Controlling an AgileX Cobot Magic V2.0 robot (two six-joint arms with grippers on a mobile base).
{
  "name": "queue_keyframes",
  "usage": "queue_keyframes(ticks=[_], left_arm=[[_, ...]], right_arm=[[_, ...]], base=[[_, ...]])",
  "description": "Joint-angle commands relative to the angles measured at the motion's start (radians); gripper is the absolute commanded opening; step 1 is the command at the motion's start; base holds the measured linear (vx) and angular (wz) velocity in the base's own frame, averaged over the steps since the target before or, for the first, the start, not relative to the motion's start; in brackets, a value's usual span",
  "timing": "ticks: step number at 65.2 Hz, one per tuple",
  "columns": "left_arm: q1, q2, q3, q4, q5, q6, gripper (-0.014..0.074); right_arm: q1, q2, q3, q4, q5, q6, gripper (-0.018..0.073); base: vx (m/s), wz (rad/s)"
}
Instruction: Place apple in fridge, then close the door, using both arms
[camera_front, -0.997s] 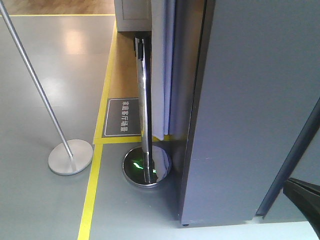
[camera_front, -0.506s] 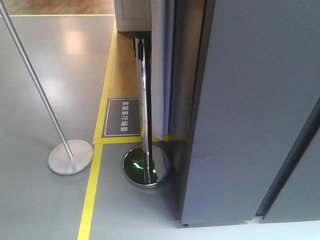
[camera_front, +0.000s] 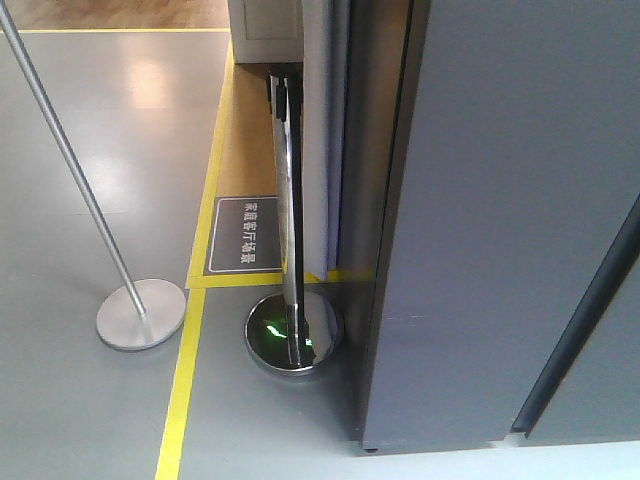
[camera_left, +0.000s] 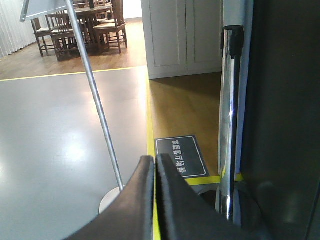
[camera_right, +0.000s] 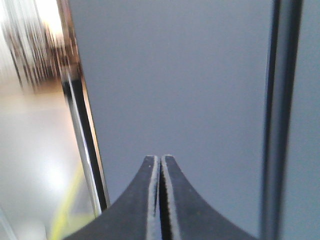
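Note:
The fridge fills the right of the front view as a flat dark grey face, with a dark seam running down it. No white lining or shelves show, so the door looks shut. The apple is out of view. Neither arm shows in the front view. In the left wrist view my left gripper is shut with nothing in it, pointing at the floor beside the fridge's dark side. My right gripper is shut and empty too, facing the grey fridge face close up.
A chrome stanchion post on a round base stands just left of the fridge. Further left is a thin slanted silver pole with a disc base. Yellow floor tape and a dark floor sign lie between them.
Two seconds ago a black arm part showed at the front view's bottom right corner, by the fridge. It has left that view. Nothing else has moved.

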Motion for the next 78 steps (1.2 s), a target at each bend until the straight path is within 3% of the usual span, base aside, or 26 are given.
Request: queue_keyframes(ticks=[1, 78], left_arm=[[0.001, -0.016, 0.015, -0.011, -0.084, -0.001, -0.0008], [0.001, -0.015, 0.015, -0.011, -0.084, -0.001, -0.0008]], right_arm=[[-0.002, -0.009, 0.015, -0.026, -0.146, 0.042, -0.0002], [-0.003, -0.010, 0.016, -0.037, -0.159, 0.004, -0.0002]], base=[[0.00, 0.00], [0.00, 0.00]])
